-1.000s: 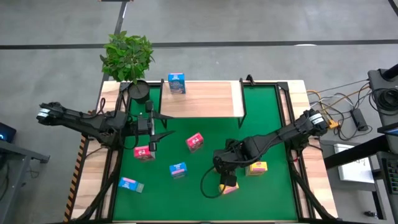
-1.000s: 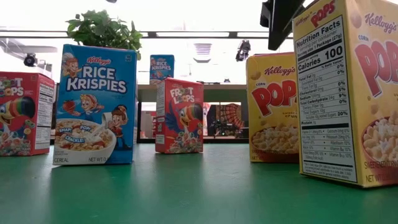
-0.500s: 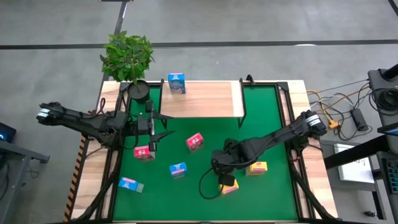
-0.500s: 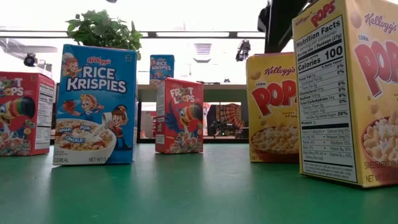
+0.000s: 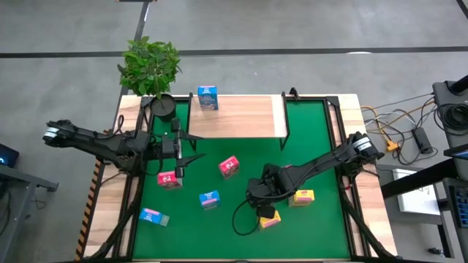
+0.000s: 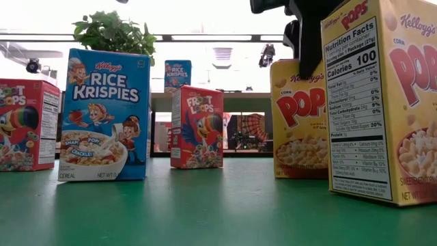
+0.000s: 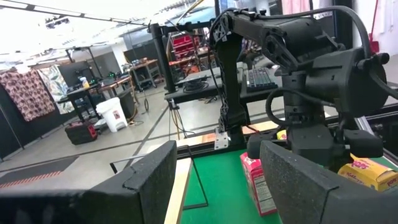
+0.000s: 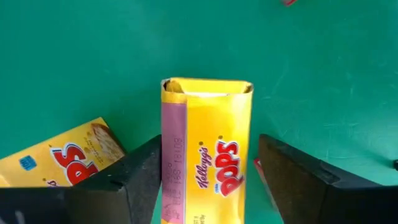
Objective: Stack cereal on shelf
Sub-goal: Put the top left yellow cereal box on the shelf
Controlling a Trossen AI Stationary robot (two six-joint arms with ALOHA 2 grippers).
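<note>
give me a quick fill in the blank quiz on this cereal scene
1. The only box on the shelf is ____ in colour.
2. The right gripper hangs over a ____ Pops box, fingers open on either side.
3. A potted ____ stands at the shelf's left end.
4. The left gripper waits beside a ____ box.

Missing words: blue; yellow; plant; red

Near yellow box point(image 6: 382, 102): cut off by the low view's 3 o'clock edge, so only its side panel and part of its front show.
Red box at 9 o'clock point(image 6: 24, 123): front cropped by the low view's edge.
Right end effector point(image 5: 261, 206): from above the arm covers it, fingers unseen.
Box under it point(image 8: 206, 149): lower part runs out of the right wrist view.
Shelf point(image 5: 234, 117): legs visible at both ends of the board from above.
</note>
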